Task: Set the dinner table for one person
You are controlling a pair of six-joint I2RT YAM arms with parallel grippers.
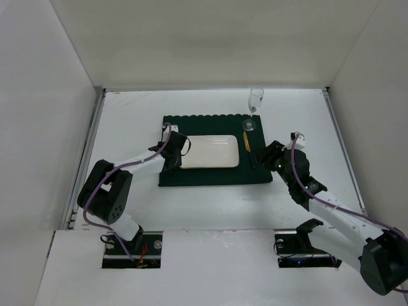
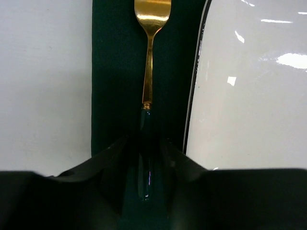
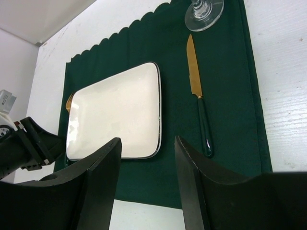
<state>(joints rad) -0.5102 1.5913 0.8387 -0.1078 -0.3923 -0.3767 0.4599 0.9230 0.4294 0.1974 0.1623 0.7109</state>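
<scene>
The dinner table (image 1: 127, 115) lay white beneath both arms, with bare strips along its left, right and far edges around the dark green placemat (image 1: 210, 178) at its middle. The left gripper (image 2: 146, 143) sat low over the mat's left strip. Its fingers flanked the dark handle of the gold fork (image 2: 149, 72) just beside the white plate (image 1: 210, 152); whether they pinched it could not be told. The right gripper (image 3: 147, 141) hung spread and empty above the mat's near right part. The knife (image 3: 198, 98) lay ahead of it, and the wine glass (image 1: 255, 99) stood at the mat's far right corner.
</scene>
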